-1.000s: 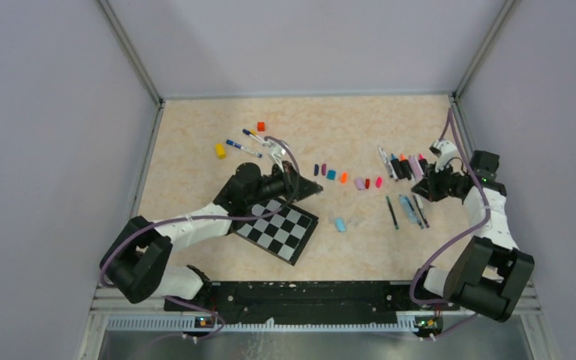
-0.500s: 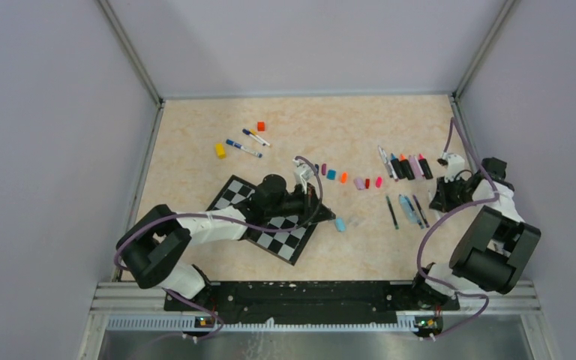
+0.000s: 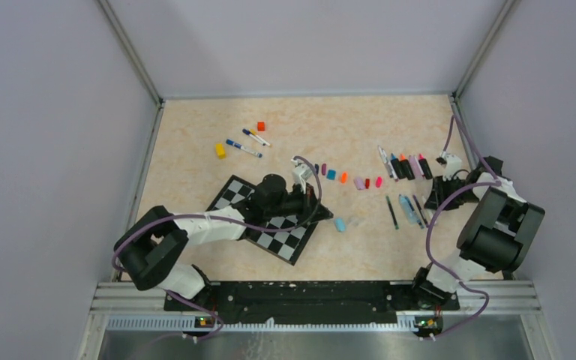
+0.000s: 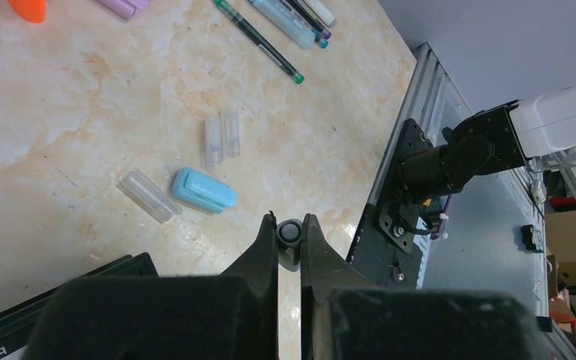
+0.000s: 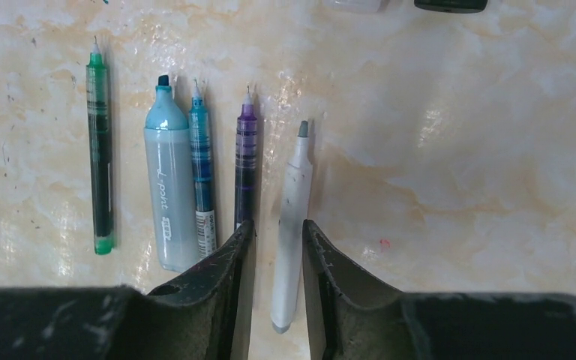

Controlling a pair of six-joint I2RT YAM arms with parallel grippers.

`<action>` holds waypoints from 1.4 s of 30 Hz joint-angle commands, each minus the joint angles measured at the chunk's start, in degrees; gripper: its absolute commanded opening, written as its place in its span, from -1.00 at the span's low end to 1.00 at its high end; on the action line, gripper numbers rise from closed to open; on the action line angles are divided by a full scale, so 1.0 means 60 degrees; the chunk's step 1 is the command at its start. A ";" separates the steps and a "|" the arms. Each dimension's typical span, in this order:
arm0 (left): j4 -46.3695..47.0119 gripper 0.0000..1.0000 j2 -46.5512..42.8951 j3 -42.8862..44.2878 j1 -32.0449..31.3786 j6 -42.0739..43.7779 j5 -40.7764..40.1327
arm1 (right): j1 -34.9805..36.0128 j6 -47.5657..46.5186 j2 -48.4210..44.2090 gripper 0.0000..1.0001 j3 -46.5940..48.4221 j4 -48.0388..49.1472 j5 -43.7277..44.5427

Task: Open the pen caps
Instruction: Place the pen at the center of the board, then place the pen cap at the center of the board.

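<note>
Beige marble tabletop, pen caps, lilac walls

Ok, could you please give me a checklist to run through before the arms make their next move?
1. Is the left gripper shut on the dark cap: ok.
2. Is the dark cap clear of the light blue cap: ok, they are apart.
3. Is the right gripper open: ok, its fingers straddle the white marker.
4. Is the white marker uncapped: ok, grey tip bare.
5. Are the two pens beside the yellow block capped: cannot tell, too small.
</note>
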 commanded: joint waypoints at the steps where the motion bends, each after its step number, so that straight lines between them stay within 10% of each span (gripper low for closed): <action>1: -0.0097 -1.00 -0.0320 0.0252 -0.0126 0.0166 -0.0144 | -0.0052 -0.0008 -0.0194 -0.42 0.0352 0.0085 -0.0391; 15: -0.1780 -1.00 0.0305 0.1623 -0.1314 0.0719 -0.1624 | -0.0068 0.0985 -0.2623 -0.39 0.0151 -0.0159 -0.2777; 32: -0.8545 -0.91 0.5812 0.8690 -0.2861 0.0470 -0.5277 | -0.0063 0.1333 -0.3159 -0.38 -0.0402 0.0264 -0.3879; 42: -0.9080 -0.68 0.7089 1.0328 -0.2873 0.0798 -0.4871 | -0.0058 0.1181 -0.3243 -0.39 -0.0321 0.0130 -0.3809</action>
